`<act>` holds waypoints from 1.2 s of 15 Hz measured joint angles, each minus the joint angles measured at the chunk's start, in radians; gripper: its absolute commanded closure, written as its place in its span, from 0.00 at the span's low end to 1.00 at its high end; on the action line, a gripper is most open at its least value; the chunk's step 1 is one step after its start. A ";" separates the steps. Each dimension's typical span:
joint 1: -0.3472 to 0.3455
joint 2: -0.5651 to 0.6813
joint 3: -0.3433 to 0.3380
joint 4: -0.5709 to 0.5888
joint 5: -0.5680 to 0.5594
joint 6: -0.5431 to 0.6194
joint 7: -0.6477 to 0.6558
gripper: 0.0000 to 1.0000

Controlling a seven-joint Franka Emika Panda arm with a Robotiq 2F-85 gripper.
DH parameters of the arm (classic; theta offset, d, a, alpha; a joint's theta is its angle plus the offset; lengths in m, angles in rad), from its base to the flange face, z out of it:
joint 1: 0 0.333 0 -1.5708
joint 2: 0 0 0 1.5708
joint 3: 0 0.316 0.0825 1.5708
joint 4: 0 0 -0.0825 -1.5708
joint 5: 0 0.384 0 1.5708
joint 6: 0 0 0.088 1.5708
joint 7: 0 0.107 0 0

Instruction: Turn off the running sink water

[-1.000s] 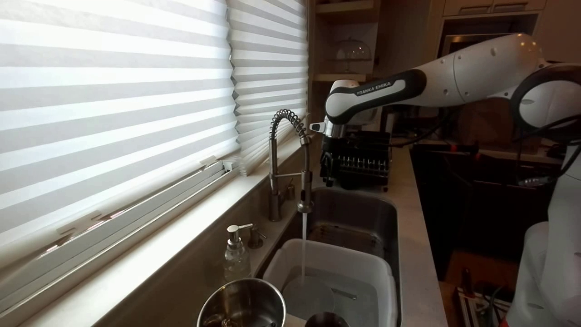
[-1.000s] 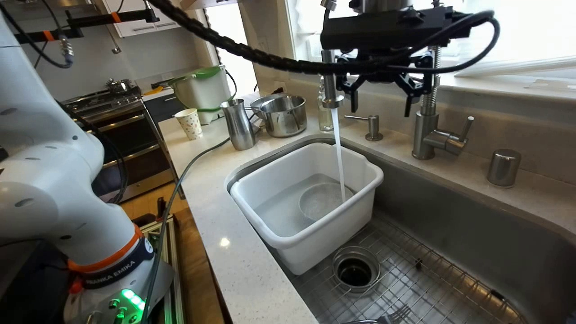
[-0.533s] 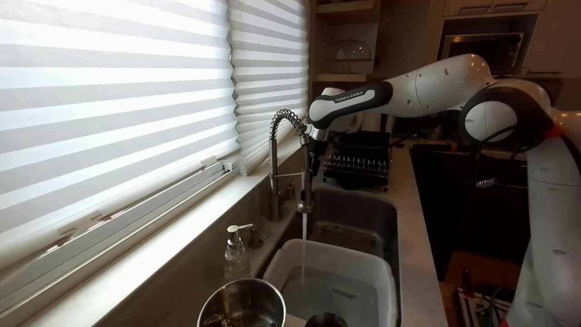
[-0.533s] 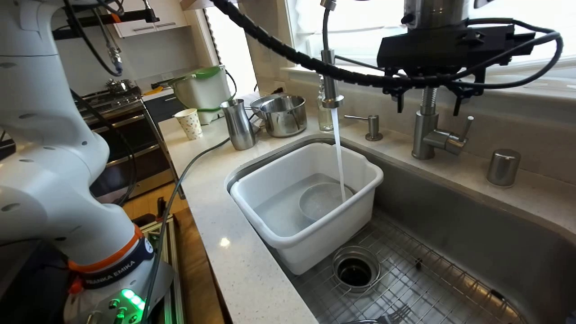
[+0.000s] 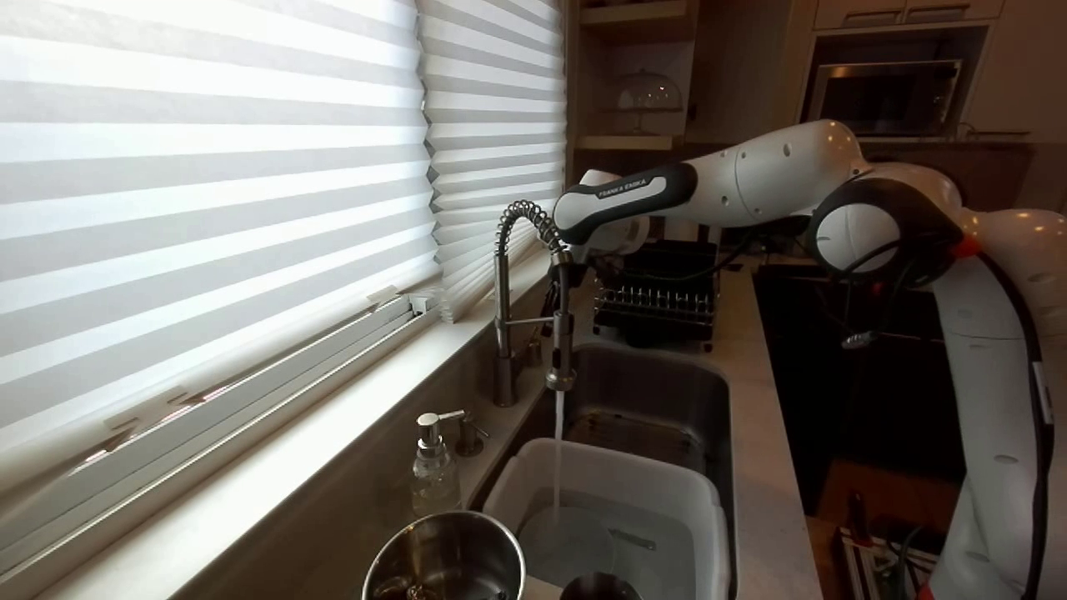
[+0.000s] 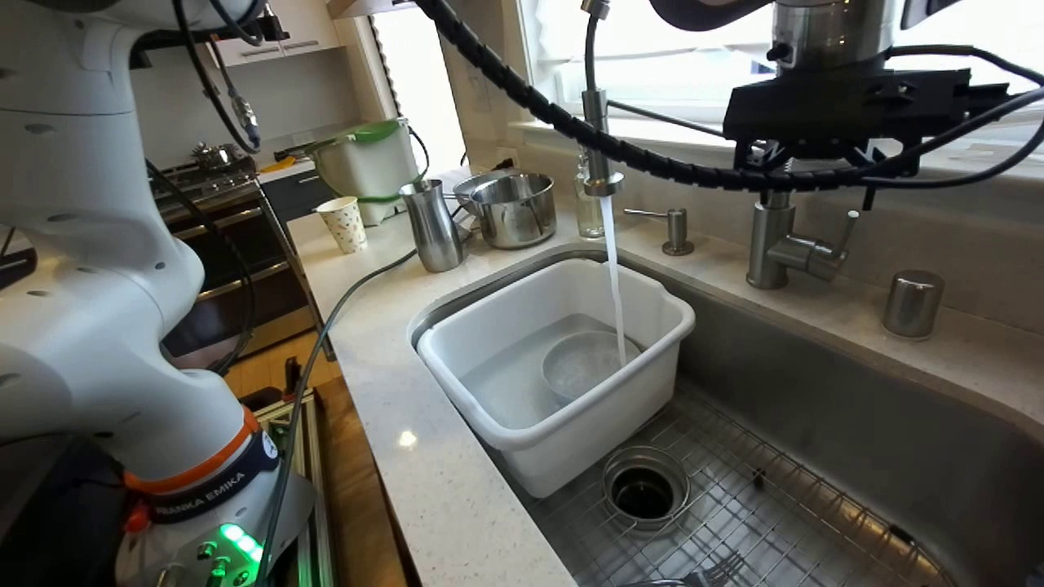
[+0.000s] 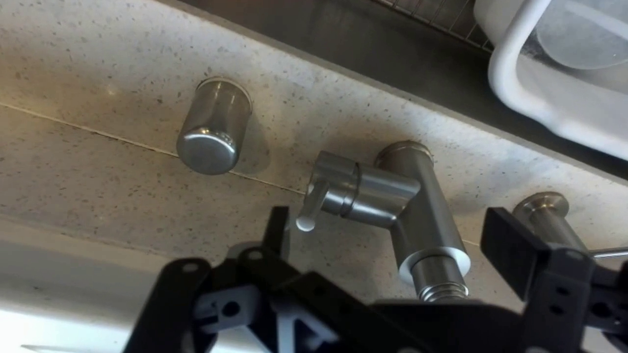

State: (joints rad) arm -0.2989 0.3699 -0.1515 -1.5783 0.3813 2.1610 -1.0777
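Note:
The metal faucet [image 6: 771, 244] stands behind the sink, and its lever handle [image 6: 847, 232] sticks up at the side of its base. Water [image 6: 613, 277] runs from the spray head [image 6: 599, 167] into a white tub; the stream also shows in an exterior view [image 5: 558, 450]. My gripper [image 7: 387, 215] is open and empty. In the wrist view the faucet body [image 7: 427, 211] lies between the fingers, and the handle [image 7: 312, 206] is just inside the left finger [image 7: 277, 223], with no clear contact. In an exterior view, the gripper is mostly hidden behind the faucet hose [image 5: 564, 283].
The white tub [image 6: 563, 444] sits in the steel sink [image 6: 816, 367]. A metal cap [image 7: 211, 130] and a soap pump [image 6: 677, 232] flank the faucet. A pot [image 6: 515, 212], a pitcher [image 6: 434, 228] and a paper cup [image 6: 344, 224] stand on the counter. The window is behind the faucet.
The arm has moved toward the window and lower, bringing the open gripper from beside the spray head to above the faucet base. The water runs throughout; the handle looks unmoved.

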 measured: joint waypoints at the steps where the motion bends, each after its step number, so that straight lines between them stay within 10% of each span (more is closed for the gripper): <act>1: -0.005 0.008 0.007 0.006 0.004 0.002 0.018 0.00; 18: -0.051 0.054 0.081 0.034 0.074 0.016 0.198 0.00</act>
State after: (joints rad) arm -0.3497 0.4237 -0.0710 -1.5438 0.4556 2.1771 -0.8798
